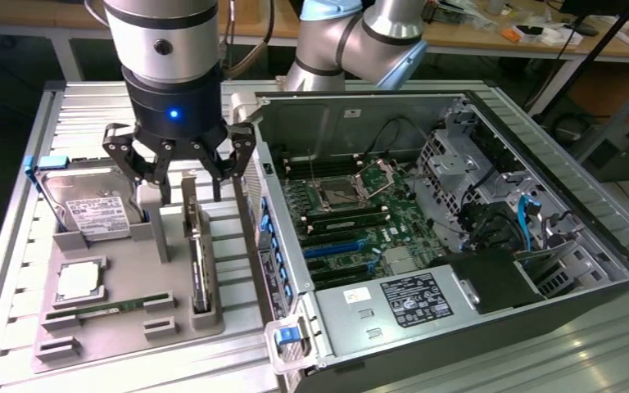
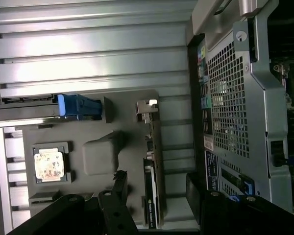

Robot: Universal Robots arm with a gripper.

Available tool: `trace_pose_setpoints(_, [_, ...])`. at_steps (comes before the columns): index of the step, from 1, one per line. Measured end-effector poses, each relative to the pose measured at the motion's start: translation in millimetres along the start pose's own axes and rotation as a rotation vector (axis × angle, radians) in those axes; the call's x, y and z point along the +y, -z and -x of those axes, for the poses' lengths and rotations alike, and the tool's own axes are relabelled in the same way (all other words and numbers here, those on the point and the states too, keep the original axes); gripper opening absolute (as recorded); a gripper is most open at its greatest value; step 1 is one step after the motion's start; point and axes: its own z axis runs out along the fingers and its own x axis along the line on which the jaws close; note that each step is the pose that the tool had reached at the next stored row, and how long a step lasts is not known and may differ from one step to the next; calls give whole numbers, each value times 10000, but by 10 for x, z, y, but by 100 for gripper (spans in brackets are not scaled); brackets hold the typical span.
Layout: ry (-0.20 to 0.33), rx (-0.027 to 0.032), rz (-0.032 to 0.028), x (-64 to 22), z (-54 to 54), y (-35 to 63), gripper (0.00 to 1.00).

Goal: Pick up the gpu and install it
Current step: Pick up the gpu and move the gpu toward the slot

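The gpu stands on its long edge in a slot of the grey holder tray, beside the open computer case. In the wrist view the gpu shows edge-on, its silver bracket end pointing away. My gripper hangs just above the card, open, with black fingers spread on either side of the card's line. The wrist view shows the gripper with one finger on each side of the card, neither touching it.
In the tray also sit a silver hard drive with blue clips, a processor chip and a thin memory stick. The case wall rises right beside the gpu. The motherboard's blue slot lies inside the case.
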Motion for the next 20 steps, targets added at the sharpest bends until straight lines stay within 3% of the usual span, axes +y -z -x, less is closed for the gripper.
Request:
trace_pose_setpoints(13, [-1, 0, 0, -31, 1, -50, 60])
trace_pose_setpoints(20, [0, 0, 0, -47, 0, -133, 60])
